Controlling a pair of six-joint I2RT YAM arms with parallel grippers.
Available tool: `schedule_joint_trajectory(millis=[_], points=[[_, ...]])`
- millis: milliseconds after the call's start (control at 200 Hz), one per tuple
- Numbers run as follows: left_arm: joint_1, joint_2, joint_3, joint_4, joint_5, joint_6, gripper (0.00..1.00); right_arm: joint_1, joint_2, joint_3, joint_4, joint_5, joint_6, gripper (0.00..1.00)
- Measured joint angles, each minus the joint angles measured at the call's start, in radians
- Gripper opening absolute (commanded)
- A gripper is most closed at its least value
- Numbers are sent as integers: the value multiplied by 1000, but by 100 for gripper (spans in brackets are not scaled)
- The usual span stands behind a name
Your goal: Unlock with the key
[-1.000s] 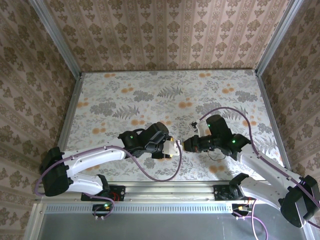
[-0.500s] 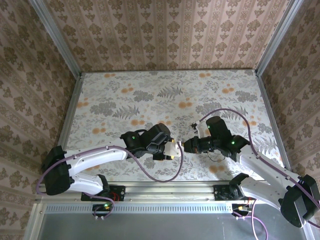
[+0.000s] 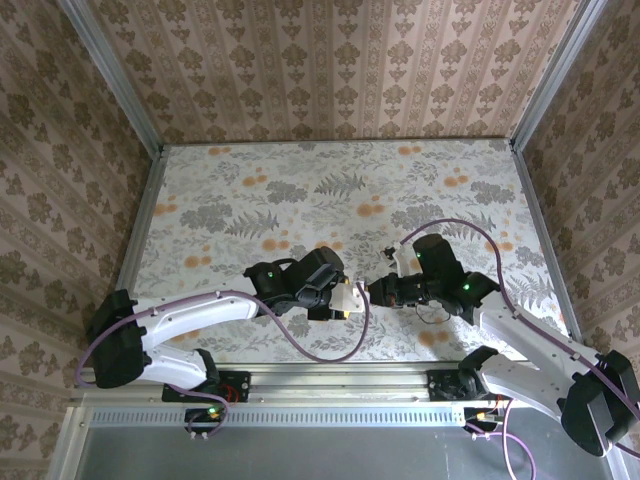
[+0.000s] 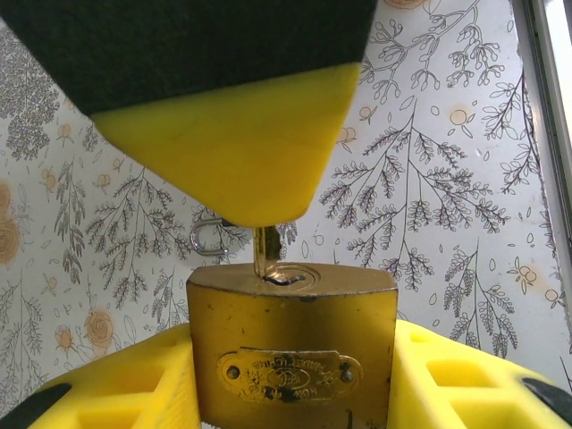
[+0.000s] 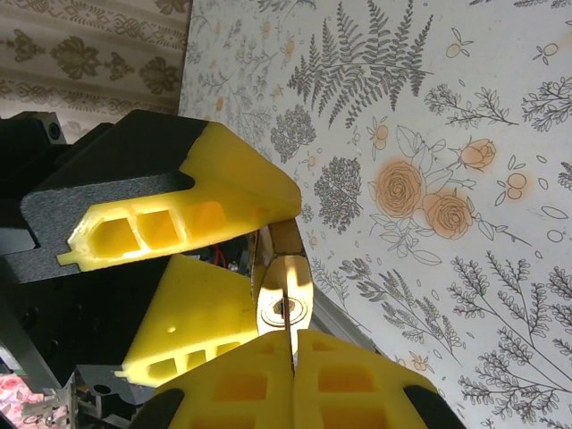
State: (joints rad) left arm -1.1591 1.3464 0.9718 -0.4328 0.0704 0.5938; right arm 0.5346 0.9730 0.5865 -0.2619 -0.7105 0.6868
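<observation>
Since a second ago the left gripper (image 3: 343,298) has slid a little toward 3 o'clock, narrowing the gap to the right gripper (image 3: 374,291). From above, the two now meet tip to tip over the near part of the flowered table (image 3: 300,190), the right one at 3 o'clock of the left. The key is too small to make out here.

In the left wrist view, the left gripper (image 4: 290,362) clamps a brass padlock (image 4: 290,344) between its yellow fingers (image 4: 134,384). The key (image 4: 266,255) stands upright at 12 o'clock of the lock body, its blade in the keyhole. Its upper end is hidden behind the other arm's yellow pad. A small silver ring (image 4: 207,238) hangs at 10 o'clock of the keyhole.

In the right wrist view, the right gripper (image 5: 290,344) has its fingers (image 5: 241,384) pressed together, pinching the key (image 5: 284,307) at their tips. At 12 o'clock of the key, a sliver of the padlock (image 5: 286,239) shows between the left gripper's pads.
</observation>
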Motion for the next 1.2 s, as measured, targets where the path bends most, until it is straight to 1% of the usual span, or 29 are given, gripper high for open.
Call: schedule_joint_trajectory(millis=[605,925,950,1025,1055,1075,1100,1140,1200], points=[[-11,0,3,20,12,-18,10,4,-26,-28,29,-1,24,0],[-31,26,16,3,3,-20,9,10,24,-27,34,-13,-16,0],[-32,29,16,2,1,-23,9,10,27,-27,31,-13,-18,4],[-35,37,16,5,0,-27,9,9,29,-26,19,-10,-16,22],[-37,38,16,8,-2,-32,9,9,28,-26,16,-7,-14,31],[-37,38,16,9,-4,-34,9,8,28,-26,11,0,-21,39],[-37,38,16,10,-4,-40,9,4,28,-26,1,1,-14,45],[-37,38,17,12,-5,-47,9,-2,28,-26,-10,12,-13,51],[-35,37,18,17,-7,-58,9,-10,22,-27,-29,25,-6,55]])
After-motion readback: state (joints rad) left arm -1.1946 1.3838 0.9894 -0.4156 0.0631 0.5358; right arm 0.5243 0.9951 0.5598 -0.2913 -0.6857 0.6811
